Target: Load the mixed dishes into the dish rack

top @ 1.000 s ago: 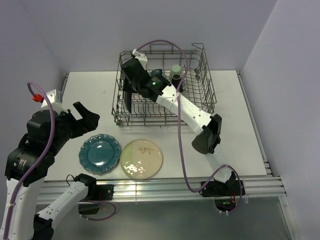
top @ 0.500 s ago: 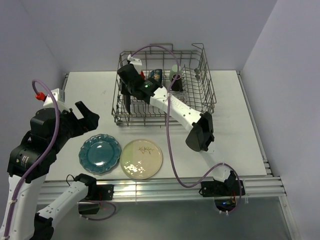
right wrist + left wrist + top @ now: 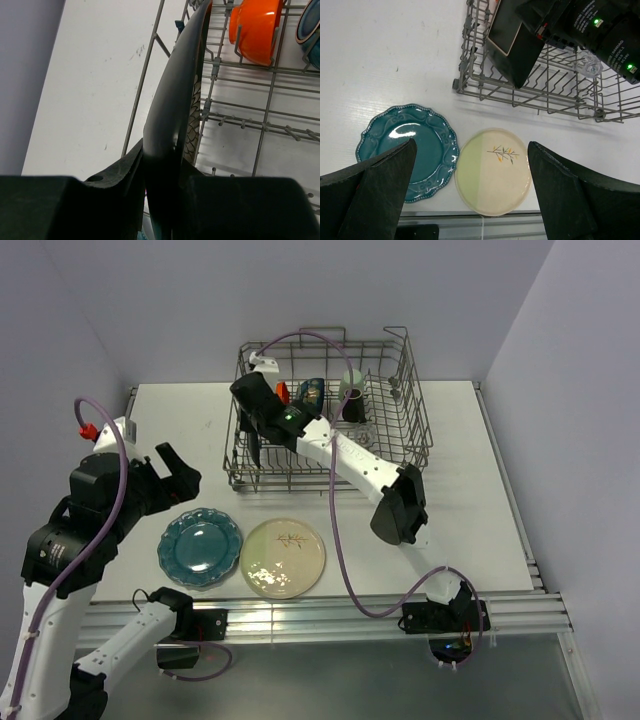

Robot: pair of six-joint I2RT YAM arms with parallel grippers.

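- Two plates lay flat on the table (image 3: 470, 500) near its near edge, toward the left corner. They were the teal scalloped plate (image 3: 200, 548) and, just to its right, the cream round plate (image 3: 283, 557) with its painted sprig facing up. Their rims came very close, but I could not tell whether they touched.
- The dish rack (image 3: 418, 430) stood against the far edge of the table, roughly midway along it.
- The right gripper (image 3: 257, 430) reached down into the left end of the rack. Its fingers (image 3: 120, 167) were drawn narrow and pinched the black square floral plate (image 3: 512, 47).
- That plate stood on edge and tilted, one corner pointing down among the tines just inside the rack's left wall. Whether the corner rested on the wires could not be told.
- The left gripper (image 3: 480, 187) hovered above the two flat plates near the table's left edge, with its fingers (image 3: 385, 185) spread wide and nothing between them.
- In the far left part of the rack the red-orange bowl (image 3: 255, 25) was propped on its side among the tines.
- The dark bowl (image 3: 310, 392) sat just to its right.
- The pale green cup (image 3: 352, 382) stood farther right along the rack's far side.
- The clear glass (image 3: 588, 63) sat inside the rack, partly hidden by the right arm (image 3: 350, 455).
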